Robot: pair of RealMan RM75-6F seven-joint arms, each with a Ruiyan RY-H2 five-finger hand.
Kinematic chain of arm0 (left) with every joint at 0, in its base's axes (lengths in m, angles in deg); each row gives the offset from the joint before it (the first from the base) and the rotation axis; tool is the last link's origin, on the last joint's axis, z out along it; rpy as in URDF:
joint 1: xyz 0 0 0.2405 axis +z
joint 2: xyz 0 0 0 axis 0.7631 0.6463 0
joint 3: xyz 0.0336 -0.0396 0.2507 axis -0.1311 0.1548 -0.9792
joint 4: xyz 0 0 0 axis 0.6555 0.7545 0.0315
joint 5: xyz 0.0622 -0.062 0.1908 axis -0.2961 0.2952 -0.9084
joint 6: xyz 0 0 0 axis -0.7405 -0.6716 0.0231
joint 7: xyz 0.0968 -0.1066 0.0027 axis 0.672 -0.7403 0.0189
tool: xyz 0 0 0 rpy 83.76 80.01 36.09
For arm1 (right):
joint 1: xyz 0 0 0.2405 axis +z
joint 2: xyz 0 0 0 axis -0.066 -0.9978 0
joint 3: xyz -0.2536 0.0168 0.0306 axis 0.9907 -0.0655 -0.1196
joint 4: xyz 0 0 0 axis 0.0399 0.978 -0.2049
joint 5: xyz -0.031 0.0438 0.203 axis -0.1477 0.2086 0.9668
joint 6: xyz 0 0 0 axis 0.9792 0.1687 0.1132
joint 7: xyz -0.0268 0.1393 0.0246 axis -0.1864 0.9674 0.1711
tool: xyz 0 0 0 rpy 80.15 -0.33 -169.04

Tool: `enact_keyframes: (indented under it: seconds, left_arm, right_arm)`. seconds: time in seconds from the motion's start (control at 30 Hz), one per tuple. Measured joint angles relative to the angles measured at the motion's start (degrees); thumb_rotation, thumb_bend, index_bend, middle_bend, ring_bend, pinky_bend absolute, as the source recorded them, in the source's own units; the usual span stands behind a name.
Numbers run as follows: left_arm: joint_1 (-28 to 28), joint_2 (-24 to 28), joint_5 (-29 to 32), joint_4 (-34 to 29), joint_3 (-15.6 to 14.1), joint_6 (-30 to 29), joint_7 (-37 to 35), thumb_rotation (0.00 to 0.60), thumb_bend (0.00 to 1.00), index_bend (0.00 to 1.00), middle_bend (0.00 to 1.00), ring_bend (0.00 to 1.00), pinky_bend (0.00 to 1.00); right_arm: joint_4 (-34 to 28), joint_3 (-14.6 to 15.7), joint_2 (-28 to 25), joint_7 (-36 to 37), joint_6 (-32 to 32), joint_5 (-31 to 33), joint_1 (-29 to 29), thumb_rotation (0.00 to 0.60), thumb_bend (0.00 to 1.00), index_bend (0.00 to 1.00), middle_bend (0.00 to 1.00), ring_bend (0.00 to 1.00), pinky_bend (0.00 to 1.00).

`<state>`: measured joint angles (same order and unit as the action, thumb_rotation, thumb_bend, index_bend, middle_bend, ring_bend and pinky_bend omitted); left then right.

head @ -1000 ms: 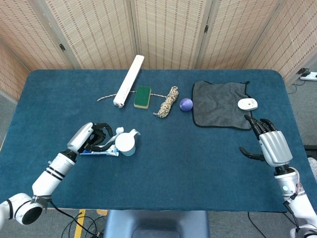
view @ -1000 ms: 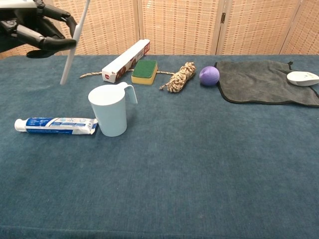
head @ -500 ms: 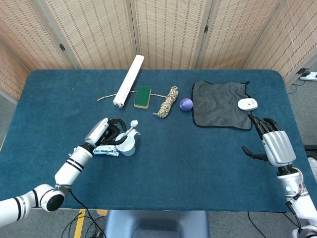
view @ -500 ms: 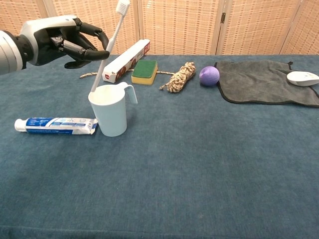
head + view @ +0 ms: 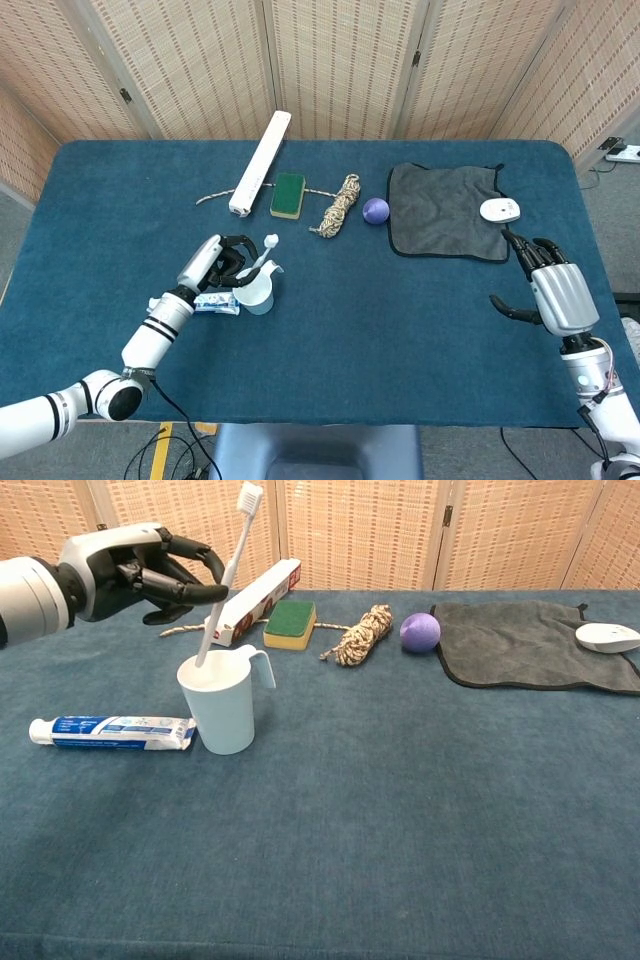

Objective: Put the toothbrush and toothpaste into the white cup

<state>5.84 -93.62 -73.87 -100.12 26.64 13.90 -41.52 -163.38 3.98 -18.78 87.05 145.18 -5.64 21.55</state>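
The white cup (image 5: pixel 222 712) (image 5: pixel 256 291) stands upright at the table's left front. A white toothbrush (image 5: pixel 226 572) (image 5: pixel 266 247) leans with its handle end inside the cup's mouth and its bristle head up. My left hand (image 5: pixel 135 573) (image 5: pixel 213 264) pinches the toothbrush's shaft just above the rim. The blue and white toothpaste tube (image 5: pixel 111 732) (image 5: pixel 216 303) lies flat on the table, touching the cup's left side. My right hand (image 5: pixel 555 291) hovers far to the right with its fingers spread and nothing in it; the chest view does not show it.
Along the back lie a long white box (image 5: pixel 255 601), a green and yellow sponge (image 5: pixel 290 624), a coiled rope (image 5: pixel 363 634) and a purple ball (image 5: pixel 420 631). A grey cloth (image 5: pixel 535 645) with a white mouse (image 5: pixel 607 636) lies at the right.
My left hand has carried the toothbrush to the right over the cup and lowered its handle end into the cup's mouth. The right hand has barely moved.
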Motion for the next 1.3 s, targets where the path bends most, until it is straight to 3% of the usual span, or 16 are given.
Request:
enact_keyframes:
  seconds: [0.37,0.6,0.7,1.3]
  left_arm:
    - [1.32,-1.48,-2.05,2.57,-1.96,-1.46,2.26,0.600,0.42,0.60,0.96,0.77,0.84]
    - [2.35,-0.34,-4.71,2.45,-3.77,-1.77,3.24,0.600,0.40,0.43,0.88,0.70,0.78]
    - [2.91,0.16,-5.76,2.43,-4.52,-2.32,3.92,0.600,0.39,0.40,0.87,0.69,0.78]
    - [9.38,9.70,-10.15,1.18,-8.21,-8.33,6.30,0.600,0.39,0.38,0.87,0.70,0.78]
  right_arm:
    - [0.29,-0.08,0.19,0.17,-0.01,-0.05,-0.03,0.600,0.16,0.00,0.19,0.31,0.20]
    - [0.13,-0.22,0.26,-0.08,-0.31,-0.05,0.23,0.600,0.16,0.00,0.19,0.31,0.20]
    - [0.00,-0.25,0.30,-0.12,-0.28,-0.25,0.33,0.600,0.16,0.00,0.19,0.31,0.20]
    - [0.09,-0.48,0.61,0.16,0.34,-0.83,0.45,0.600,0.16,0.00,0.19,0.32,0.20]
